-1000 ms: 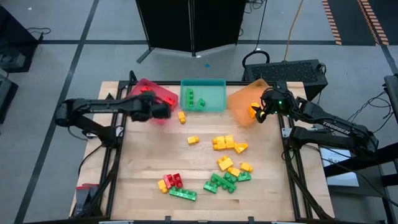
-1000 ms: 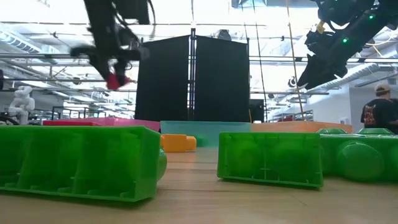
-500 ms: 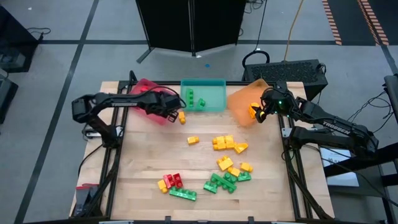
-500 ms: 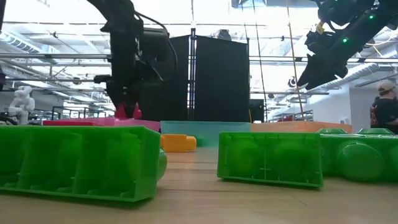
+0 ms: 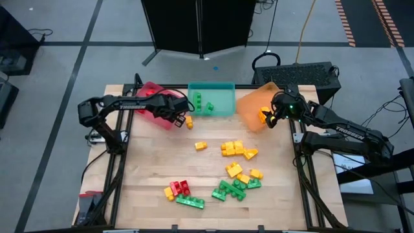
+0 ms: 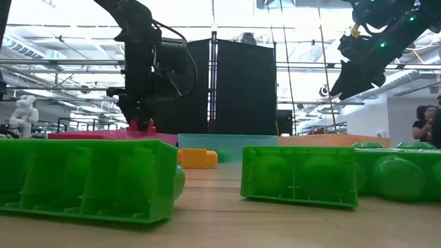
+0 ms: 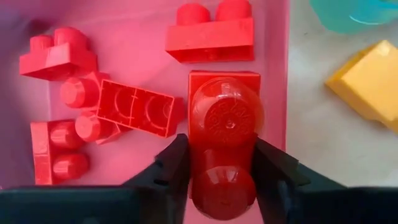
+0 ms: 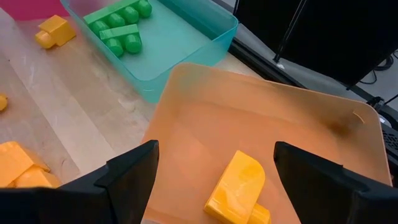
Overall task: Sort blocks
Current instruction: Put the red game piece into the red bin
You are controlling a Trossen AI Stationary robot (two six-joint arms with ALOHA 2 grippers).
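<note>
My left gripper (image 5: 180,116) is down in the red tray (image 5: 152,94) at its right end, shut on a red two-stud block (image 7: 224,118). Several other red blocks (image 7: 134,109) lie on the tray floor beside it. My right gripper (image 5: 266,117) hangs open above the orange tray (image 8: 298,143), over a yellow block (image 8: 239,186) that lies in it. Two green blocks (image 8: 121,25) lie in the teal tray (image 5: 220,98). Loose yellow (image 5: 234,149), green (image 5: 229,189) and red blocks (image 5: 181,188) lie on the table. My left gripper pinches the red block by its two opposite sides (image 7: 194,163), one finger (image 7: 174,165) on each. The fingers come steeply from above, pointing down into the tray. The block sits studs up; whether its base rests on the tray floor I cannot tell.
A single yellow block (image 5: 189,121) lies just right of the red tray, close to my left gripper, and another (image 5: 201,145) nearer the table's middle. The three trays stand in a row along the far edge. A person (image 6: 428,124) stands in the room beyond the table.
My left gripper has come down with the red block from well above the table to the red tray's rim, shifted toward the teal tray, and rolled its wrist. Most of that happened in the first half second.
</note>
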